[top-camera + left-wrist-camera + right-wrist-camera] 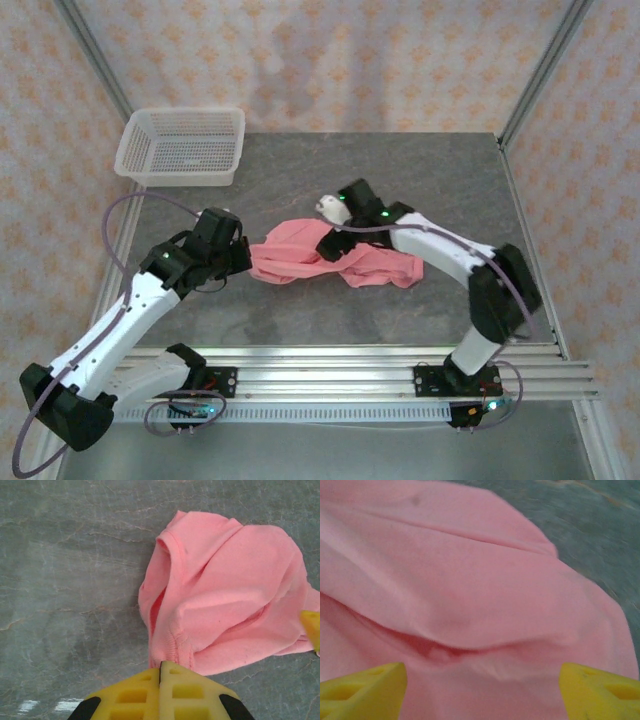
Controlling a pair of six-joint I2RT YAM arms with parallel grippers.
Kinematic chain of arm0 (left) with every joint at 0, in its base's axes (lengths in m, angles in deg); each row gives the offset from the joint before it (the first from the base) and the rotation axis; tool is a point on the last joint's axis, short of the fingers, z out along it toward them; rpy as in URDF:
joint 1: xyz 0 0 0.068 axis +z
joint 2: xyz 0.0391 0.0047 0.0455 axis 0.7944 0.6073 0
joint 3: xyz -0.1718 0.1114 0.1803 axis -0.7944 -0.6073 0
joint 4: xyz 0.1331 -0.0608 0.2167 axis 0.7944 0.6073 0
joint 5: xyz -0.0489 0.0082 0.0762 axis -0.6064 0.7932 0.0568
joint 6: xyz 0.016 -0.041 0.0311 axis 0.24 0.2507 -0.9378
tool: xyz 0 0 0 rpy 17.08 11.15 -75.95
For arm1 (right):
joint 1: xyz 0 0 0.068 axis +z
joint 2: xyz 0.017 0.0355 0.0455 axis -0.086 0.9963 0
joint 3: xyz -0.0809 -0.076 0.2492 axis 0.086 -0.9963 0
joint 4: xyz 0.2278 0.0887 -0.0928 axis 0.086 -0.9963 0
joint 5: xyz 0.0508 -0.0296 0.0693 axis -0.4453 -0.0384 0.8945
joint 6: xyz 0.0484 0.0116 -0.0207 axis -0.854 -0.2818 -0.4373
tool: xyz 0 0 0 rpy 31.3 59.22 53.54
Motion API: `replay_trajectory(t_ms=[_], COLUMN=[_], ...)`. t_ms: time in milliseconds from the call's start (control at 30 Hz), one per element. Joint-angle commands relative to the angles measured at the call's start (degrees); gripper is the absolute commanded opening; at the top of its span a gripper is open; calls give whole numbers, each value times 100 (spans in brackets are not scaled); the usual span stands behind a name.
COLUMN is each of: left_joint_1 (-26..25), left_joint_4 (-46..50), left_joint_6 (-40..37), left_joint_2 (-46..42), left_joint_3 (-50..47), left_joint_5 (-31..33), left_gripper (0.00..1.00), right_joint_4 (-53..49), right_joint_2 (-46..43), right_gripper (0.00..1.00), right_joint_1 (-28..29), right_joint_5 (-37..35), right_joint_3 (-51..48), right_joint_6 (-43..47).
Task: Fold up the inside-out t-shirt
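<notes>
Grey marbled table [420, 190] stands between pale orange-patterned walls [330, 60], perhaps fabric, framed by aluminium posts [545, 70]

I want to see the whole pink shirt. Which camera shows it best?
The top camera: the shirt shows end to end, bunched on the table under the right arm. The left wrist camera shows one end, its hem pinched in the shut left gripper. The right wrist camera shows blurry folds before the open right gripper.

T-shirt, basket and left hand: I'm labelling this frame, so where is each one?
t-shirt [295, 255], top view, on the bunched part nearest the left arm.
basket [178, 181], top view, on its near rim.
left hand [160, 667], left wrist view, between the shut fingertips pinching the t-shirt's hem.
</notes>
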Motion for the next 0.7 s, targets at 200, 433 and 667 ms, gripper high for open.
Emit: replay_trajectory(t_ms=[200, 433, 667], left_joint_1=[75, 79, 97], left_joint_4=[357, 328, 465], left_joint_6=[80, 13, 39], left_joint_2=[-325, -294, -309], left_joint_3=[255, 292, 261], left_joint_5=[481, 480, 688], left_gripper=[0, 0, 0], right_joint_4=[-316, 232, 195], right_joint_2=[923, 1198, 1275], right_gripper=[82, 80, 13], right_joint_1=[275, 636, 689], right_joint_5=[266, 283, 367], right_joint_3=[707, 858, 1009], right_joint_6=[1586, 1347, 925])
